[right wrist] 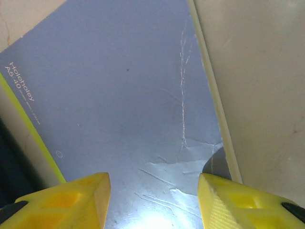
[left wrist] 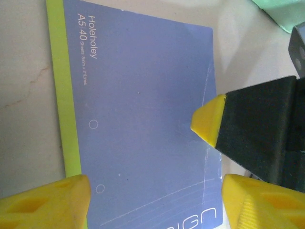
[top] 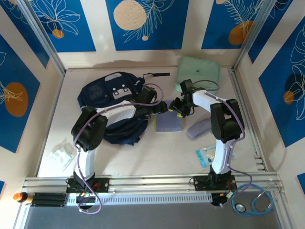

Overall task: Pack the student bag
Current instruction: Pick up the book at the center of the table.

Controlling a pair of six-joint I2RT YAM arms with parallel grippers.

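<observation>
Navy student bag point(top: 112, 102) lies left-centre on table point(top: 143, 152), nothing packed from this pic that I can tell. L gripper point(left wrist: 152, 205) hangs low over blue notebook point(left wrist: 143, 119) just beside bag, fingers apart, one over green spine, other past far edge, prob set to pinch it widthwise. R gripper point(right wrist: 152, 202) over same notebook, fingers apart, holding nothing; one tip at notebook's right edge, likely to steady or lift it.

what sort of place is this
Probably a staged robot test booth: left arm and right arm bolted to a rail, blue leaf-print wall panels around the table, student bag and notebook laid out.
</observation>
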